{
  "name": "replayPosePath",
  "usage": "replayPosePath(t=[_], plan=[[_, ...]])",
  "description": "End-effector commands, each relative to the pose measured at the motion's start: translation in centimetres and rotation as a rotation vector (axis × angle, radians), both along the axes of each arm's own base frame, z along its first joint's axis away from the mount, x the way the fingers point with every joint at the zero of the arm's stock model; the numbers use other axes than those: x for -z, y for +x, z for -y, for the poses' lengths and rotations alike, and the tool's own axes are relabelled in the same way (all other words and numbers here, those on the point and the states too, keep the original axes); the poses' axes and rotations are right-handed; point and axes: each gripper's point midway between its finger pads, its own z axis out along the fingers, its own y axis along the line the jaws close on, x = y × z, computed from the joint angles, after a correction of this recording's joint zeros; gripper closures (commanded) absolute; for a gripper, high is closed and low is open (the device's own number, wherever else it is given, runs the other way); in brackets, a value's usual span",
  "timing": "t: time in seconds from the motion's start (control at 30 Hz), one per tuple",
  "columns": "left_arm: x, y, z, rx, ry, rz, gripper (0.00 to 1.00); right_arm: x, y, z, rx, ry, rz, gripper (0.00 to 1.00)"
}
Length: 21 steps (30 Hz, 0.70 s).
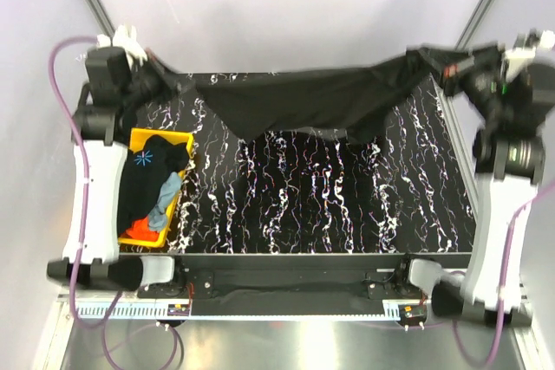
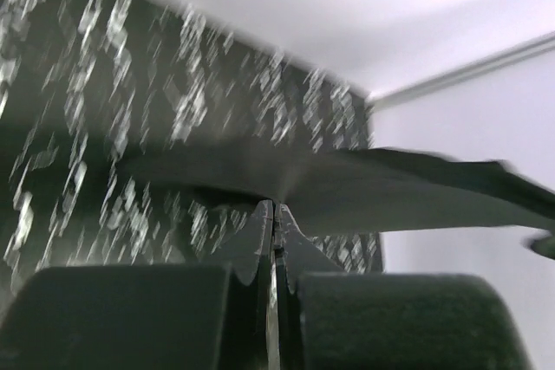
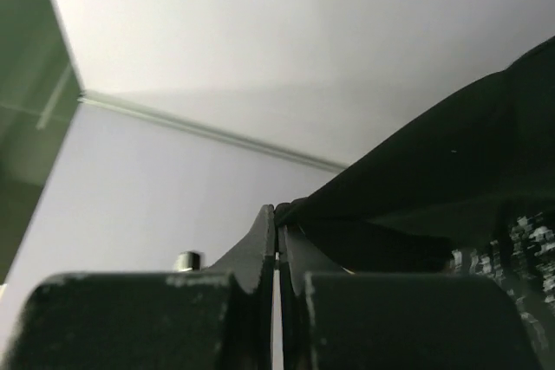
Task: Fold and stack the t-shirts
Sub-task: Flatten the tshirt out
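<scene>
Black t-shirt [image 1: 303, 101] | stretched aloft above table [image 1: 347, 205] far edge, long axis left–right along that edge, middle sagging toward table | left gripper [image 2: 274, 214] pinching its left end | right gripper [image 3: 277, 218] pinching right end | other t-shirts [image 1: 152, 184] heaped in yellow bin [image 1: 139, 136] at table's left side

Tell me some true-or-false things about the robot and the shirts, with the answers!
1. The left gripper and the right gripper both hold the black shirt. True.
2. The black shirt is folded up small. False: it is stretched wide between the two grippers.
3. The yellow bin is empty. False: it holds a pile of shirts.
4. An orange-red shirt is in the bin. True.
5. The bin is on the robot's right. False: it sits on the left side of the table.
</scene>
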Motion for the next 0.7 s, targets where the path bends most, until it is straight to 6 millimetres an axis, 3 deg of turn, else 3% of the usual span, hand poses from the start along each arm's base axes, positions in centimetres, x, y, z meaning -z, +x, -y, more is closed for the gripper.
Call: replayPosePath(t=[0.0, 0.03, 0.07, 0.1, 0.13, 0.17, 0.2, 0.3, 0.37, 0.4, 0.47, 0.5, 0.53, 0.57, 0.6, 0.63, 0.67], plan=[[1.0, -3.7, 0.0, 0.012, 0.049, 0.031, 1.0, -2.1, -6.6, -2.3, -0.09, 0.124, 0.088, 1.0], [1.6, -6.0, 0.7, 0.037, 0.046, 0.037, 1.0, -2.0, -9.1, -2.8, -0.097, 0.131, 0.103, 1.0], [1.8, -7.4, 1.0, 0.054, 0.043, 0.04, 1.0, -0.8, -9.8, -2.8, -0.08, 0.124, 0.068, 1.0], [2.0, -8.6, 1.1, 0.052, 0.045, 0.042, 1.0, 2.0, -10.6, -2.6, -0.041, 0.122, -0.053, 1.0], [2.3, -10.8, 1.7, 0.071, 0.024, 0.051, 1.0, 2.6, -12.6, -2.4, 0.002, 0.043, -0.033, 1.0], [2.3, -11.7, 1.9, 0.08, 0.008, 0.058, 1.0, 3.2, -13.2, -1.1, 0.103, 0.02, -0.045, 1.0], [1.8, -13.1, 2.0, 0.087, -0.007, 0.085, 1.0, 5.3, -14.0, -0.4, 0.158, 0.011, -0.129, 1.0], [1.9, -13.1, 2.2, 0.091, -0.033, 0.075, 1.0, 6.7, -14.2, 1.9, 0.3, -0.043, -0.178, 1.0], [2.0, -12.0, 2.2, 0.081, -0.021, 0.066, 1.0, 8.4, -12.1, 3.2, 0.343, -0.057, -0.245, 1.0], [2.8, -10.4, 2.2, 0.073, -0.012, 0.029, 1.0, 9.0, -10.8, 3.5, 0.347, -0.063, -0.264, 1.0], [2.8, -8.4, 2.4, 0.064, -0.017, 0.02, 1.0, 12.2, -7.1, 4.5, 0.351, -0.087, -0.361, 1.0], [3.8, -6.3, 2.7, 0.059, -0.017, -0.015, 1.0, 12.1, -5.4, 4.9, 0.355, -0.093, -0.34, 1.0], [2.6, -4.8, 3.0, 0.057, -0.031, 0.02, 1.0, 13.7, -2.8, 5.3, 0.345, -0.105, -0.381, 1.0], [2.4, -3.5, 3.0, 0.052, -0.03, 0.02, 1.0, 13.4, -1.3, 5.6, 0.338, -0.121, -0.365, 1.0], [3.7, -0.6, 3.2, 0.04, -0.021, -0.022, 1.0, 13.8, 2.1, 6.1, 0.325, -0.151, -0.358, 1.0], [1.2, 0.9, 3.4, 0.036, -0.031, 0.045, 1.0, 13.6, 3.6, 6.3, 0.313, -0.166, -0.345, 1.0], [0.7, 2.6, 3.5, 0.024, -0.034, 0.061, 1.0, 10.4, 5.2, 6.5, 0.312, -0.179, -0.251, 1.0]])
